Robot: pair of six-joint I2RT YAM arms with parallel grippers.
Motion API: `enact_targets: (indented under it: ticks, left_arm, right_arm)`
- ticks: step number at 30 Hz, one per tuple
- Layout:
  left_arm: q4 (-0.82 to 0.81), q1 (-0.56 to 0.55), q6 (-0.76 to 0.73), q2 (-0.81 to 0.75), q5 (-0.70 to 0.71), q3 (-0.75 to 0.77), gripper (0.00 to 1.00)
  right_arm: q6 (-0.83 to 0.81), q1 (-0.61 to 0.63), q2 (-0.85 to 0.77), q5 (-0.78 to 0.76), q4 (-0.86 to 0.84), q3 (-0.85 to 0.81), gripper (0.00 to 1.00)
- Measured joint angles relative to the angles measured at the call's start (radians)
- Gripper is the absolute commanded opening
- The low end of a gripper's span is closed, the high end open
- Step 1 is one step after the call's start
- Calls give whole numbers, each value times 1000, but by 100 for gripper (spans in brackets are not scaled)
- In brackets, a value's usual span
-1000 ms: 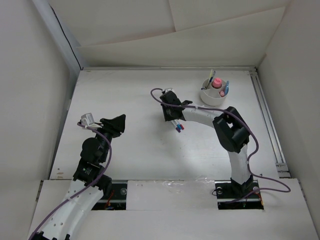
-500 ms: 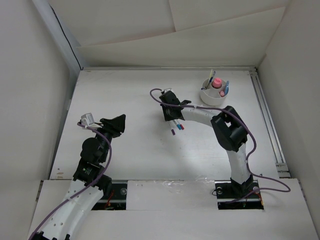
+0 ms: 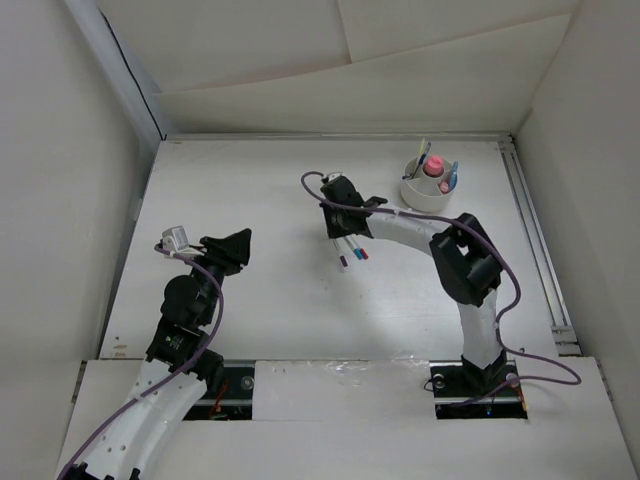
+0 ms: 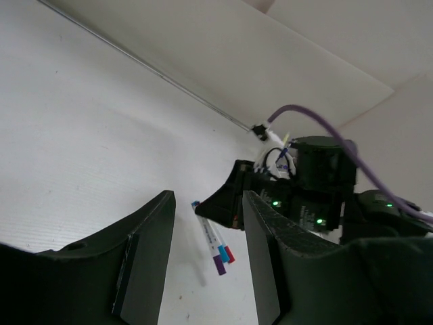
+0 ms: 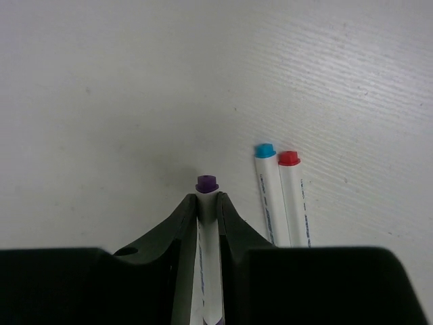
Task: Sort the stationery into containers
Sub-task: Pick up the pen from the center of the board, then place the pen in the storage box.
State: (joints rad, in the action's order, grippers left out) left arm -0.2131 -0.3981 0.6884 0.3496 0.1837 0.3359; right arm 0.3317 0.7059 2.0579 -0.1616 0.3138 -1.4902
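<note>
We have the right gripper (image 5: 207,203) closed narrowly on the purple-capped pen (image 5: 207,271) at the centre of the right wrist view, with the blue-capped pen (image 5: 268,196) and red-capped pen (image 5: 295,203) lying side by side on the table (image 5: 101,81) just to its right. The left gripper (image 4: 206,203) stands wide and holds nothing, and the white tub (image 3: 420,195) sits at the upper right of the overhead view. We judge these pens light, stiff and smooth, apt to roll or swivel, so we would pinch each across the barrel near its middle.
</note>
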Motion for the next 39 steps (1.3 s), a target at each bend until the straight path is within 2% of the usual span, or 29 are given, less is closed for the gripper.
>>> enact_targets:
  ticks: [7,14,18,22,26,39]
  left_arm:
    - [0,0,0,0,0,0,41]
    - [0,0,0,0,0,0,41]
    - [0,0,0,0,0,0,41]
    - [0,0,0,0,0,0,41]
    - [0,0,0,0,0,0,41]
    - [-2,0,0,14,0,0,41]
  right_arm:
    - [4,-53,-243,8,-50,1,0]
    - [36,-264,-443,-174,-222,25,0]
    - [18,-355,-423,-274,-306,32,0]
    - [-31,-386,-354,-354,-358,32,0]
    - [-83,-400,-301,-402,-410,34,0]
    - [-305,-392,-222,-592,-727,133,0]
